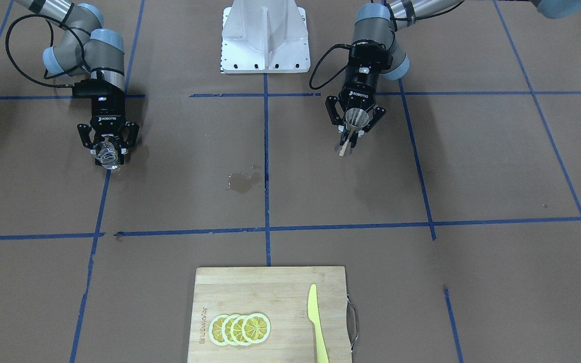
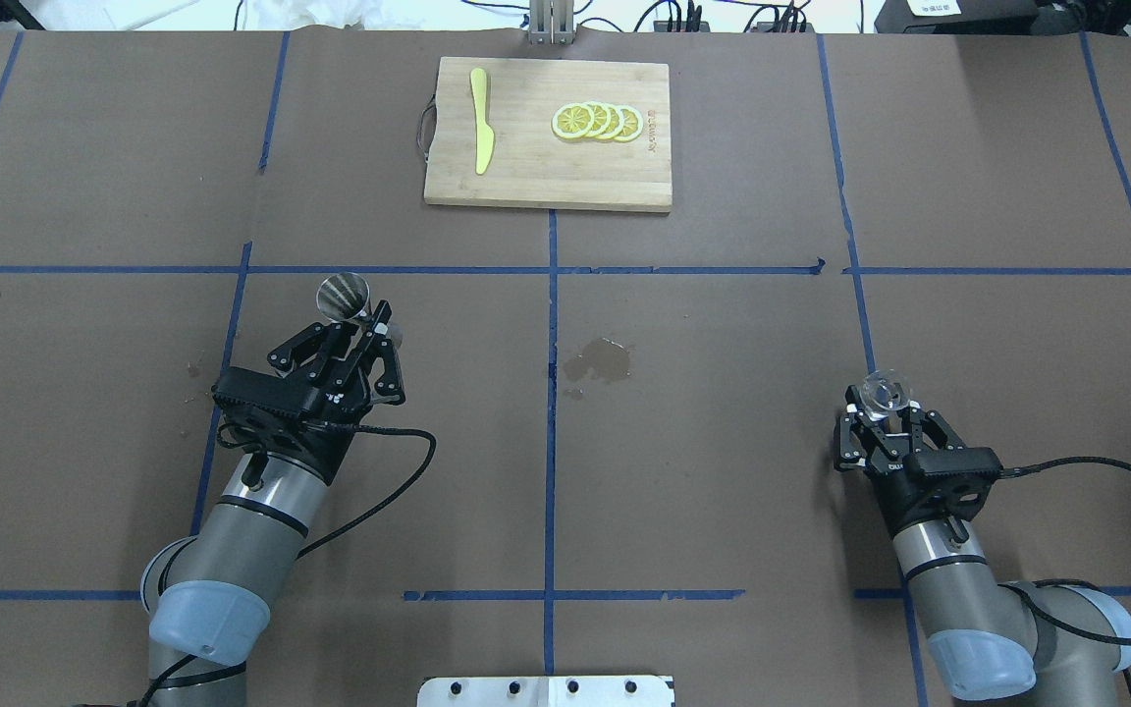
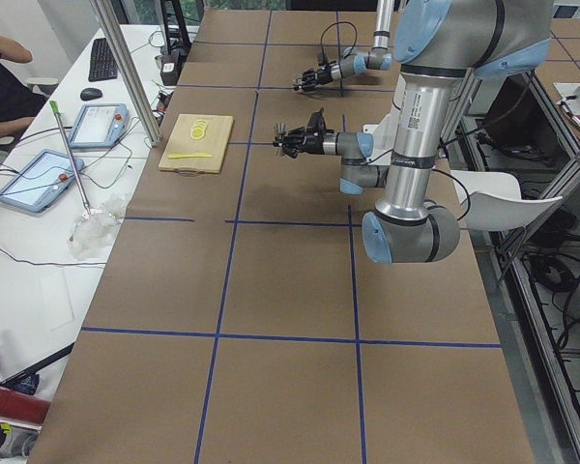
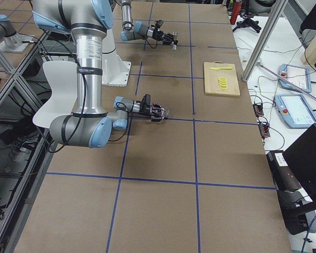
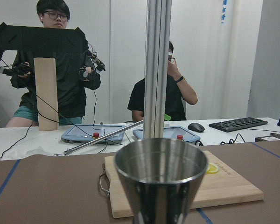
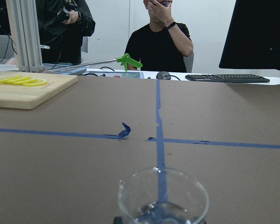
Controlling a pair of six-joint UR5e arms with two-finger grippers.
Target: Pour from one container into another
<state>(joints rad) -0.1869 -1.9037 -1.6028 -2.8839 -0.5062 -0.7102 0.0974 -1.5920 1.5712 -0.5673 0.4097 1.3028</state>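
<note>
- The brown surface (image 2: 723, 393) is marked into squares with blue tape, and the wooden cutting board (image 2: 526, 177) lies at its far edge from the robot.
- The left arm (image 2: 251, 511) reaches toward the cutting board from the robot's side, and we see the left jaws closed around the jigger's narrow waist.
- The right arm (image 2: 948, 579) stands well apart from the cutting board, off beyond its lemon end, and the right jaws grip the glass cup.
- A yellow knife (image 2: 480, 133) lies on the cutting board near its handle end.
- A row of overlapping lemon slices (image 2: 597, 121) lies on the cutting board's other half.
- A small wet patch (image 2: 600, 360) marks the surface between the cutting board and the robot.
- The steel jigger (image 2: 343, 295) is held upright in the air, mouth open upward, on the robot's side of the cutting board, off past its knife end.
- The glass cup (image 2: 886, 391) sits upright, farther from the cutting board than the jigger is. We cannot tell what it holds.
</note>
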